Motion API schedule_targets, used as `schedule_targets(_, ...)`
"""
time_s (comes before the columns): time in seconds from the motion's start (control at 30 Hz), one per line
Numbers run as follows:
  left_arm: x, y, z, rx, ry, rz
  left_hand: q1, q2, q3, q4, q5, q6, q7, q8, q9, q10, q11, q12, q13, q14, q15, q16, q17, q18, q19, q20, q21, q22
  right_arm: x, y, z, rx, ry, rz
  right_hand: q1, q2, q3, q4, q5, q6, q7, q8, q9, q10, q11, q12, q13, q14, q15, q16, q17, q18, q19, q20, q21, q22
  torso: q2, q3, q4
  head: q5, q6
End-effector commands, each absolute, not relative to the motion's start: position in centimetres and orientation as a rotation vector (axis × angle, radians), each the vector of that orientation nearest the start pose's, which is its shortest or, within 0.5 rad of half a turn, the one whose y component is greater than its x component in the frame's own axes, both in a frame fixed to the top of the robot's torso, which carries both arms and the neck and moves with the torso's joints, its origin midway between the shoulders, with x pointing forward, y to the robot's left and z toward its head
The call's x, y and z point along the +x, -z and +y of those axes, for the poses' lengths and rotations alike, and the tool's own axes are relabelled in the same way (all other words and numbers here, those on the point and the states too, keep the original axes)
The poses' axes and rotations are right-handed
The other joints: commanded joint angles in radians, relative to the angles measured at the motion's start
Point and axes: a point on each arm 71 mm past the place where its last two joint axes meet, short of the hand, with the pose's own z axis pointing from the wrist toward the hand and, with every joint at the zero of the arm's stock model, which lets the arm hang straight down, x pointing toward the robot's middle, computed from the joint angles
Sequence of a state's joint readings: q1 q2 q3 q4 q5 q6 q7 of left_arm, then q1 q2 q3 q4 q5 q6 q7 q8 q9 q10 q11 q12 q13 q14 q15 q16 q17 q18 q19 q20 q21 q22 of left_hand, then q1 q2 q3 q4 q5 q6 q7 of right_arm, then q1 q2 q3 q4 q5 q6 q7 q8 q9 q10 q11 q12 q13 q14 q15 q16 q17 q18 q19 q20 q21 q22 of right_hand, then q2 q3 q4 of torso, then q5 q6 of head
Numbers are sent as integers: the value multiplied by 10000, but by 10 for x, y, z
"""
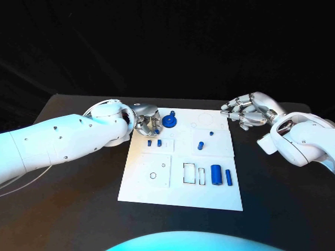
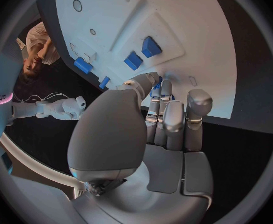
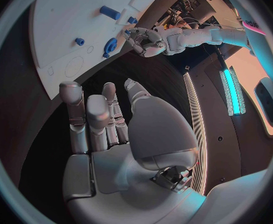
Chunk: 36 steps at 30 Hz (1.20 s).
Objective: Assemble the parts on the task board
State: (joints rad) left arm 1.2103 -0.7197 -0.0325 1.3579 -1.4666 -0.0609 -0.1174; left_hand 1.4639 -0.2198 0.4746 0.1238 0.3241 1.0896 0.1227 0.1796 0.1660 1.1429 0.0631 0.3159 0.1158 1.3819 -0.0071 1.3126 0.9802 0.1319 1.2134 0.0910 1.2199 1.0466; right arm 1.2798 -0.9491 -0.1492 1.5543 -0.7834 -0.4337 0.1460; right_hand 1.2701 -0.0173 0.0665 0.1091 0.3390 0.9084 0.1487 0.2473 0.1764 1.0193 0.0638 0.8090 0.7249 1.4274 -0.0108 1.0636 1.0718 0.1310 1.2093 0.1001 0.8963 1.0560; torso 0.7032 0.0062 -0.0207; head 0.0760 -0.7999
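The white rectangular task board point(image 1: 184, 180) lies mid-bench on the black bench point(image 1: 77, 209). The left hand point(image 1: 147, 121) rests at the board's far left corner, fingers at a small blue piece beside a round blue gear-like part point(image 1: 171, 122); whether it grips it cannot be told. The right hand point(image 1: 245, 111) hovers off the board's far right corner, fingers apart, holding nothing

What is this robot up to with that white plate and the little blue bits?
It is fitting small blue parts into a white task board on a black table. The left hand is at the board's far left corner, right beside a round blue gear-like part; whether it grips anything is unclear. The right hand hovers open off the board's far right corner, holding nothing. Two blue cylinders lie near the board's front edge.
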Motion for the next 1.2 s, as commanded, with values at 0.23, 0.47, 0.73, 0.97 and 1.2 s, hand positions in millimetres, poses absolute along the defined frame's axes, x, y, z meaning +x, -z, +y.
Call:
schedule_targets(0.23,513,205,182,2604,5611,19074,-69,20,-35,-10,-45,80,1,-39,-9,76,-17,-44,-9,-38,-11,-57,-31,-58,-36,8,-29,26,480,175,-248,3941,-9872,16133,-16,-27,17,48,47,-70,-5,48,-16,-45,3,30,-15,-26,16,17,13,153,-42,-16,-35,11,2,-2,2,-3,-11)
schedule_targets(0.47,512,205,179,2651,5792,19081,-74,-3,-58,-21,-49,70,5,-79,-24,73,-8,-90,-16,-31,-6,-40,4,-46,-75,5,-70,-28,480,176,-248,3936,-9880,16139,-16,-27,17,48,47,-70,-5,48,-16,-45,3,30,-15,-26,16,17,13,153,-42,-16,-35,11,3,-2,3,-12,-8)
schedule_targets(0.73,512,205,179,2601,5859,19071,-127,-122,-128,-20,-42,-248,83,-421,-163,-78,79,-371,-73,-103,61,-83,-124,-40,-118,22,-128,-76,480,176,-248,3940,-9876,16138,-16,-27,17,48,47,-70,-5,48,-16,-45,3,30,-15,-26,16,17,13,153,-42,-16,-35,11,2,0,7,3,-18)
schedule_targets(0.97,512,204,180,2530,5840,19003,-138,-210,-175,-36,-44,-431,164,-619,-247,-193,151,-498,-89,-150,115,-114,-224,-35,-142,57,-162,-109,480,176,-248,3933,-9882,16138,-13,-31,21,52,44,-77,-2,55,-21,-54,5,45,-24,-35,19,-11,-3,159,-54,-13,-71,-7,-3,3,3,7,-18)
schedule_targets(1.2,512,204,181,2484,5813,18974,-158,-230,-200,-28,-43,-444,198,-672,-271,-283,195,-559,-95,-205,148,-167,-352,-25,-177,81,-202,-156,480,176,-248,3935,-9874,16134,-13,-31,21,52,44,-77,-2,55,-21,-54,5,45,-24,-35,19,-11,-3,159,-54,-13,-71,-7,0,1,-2,18,-17)
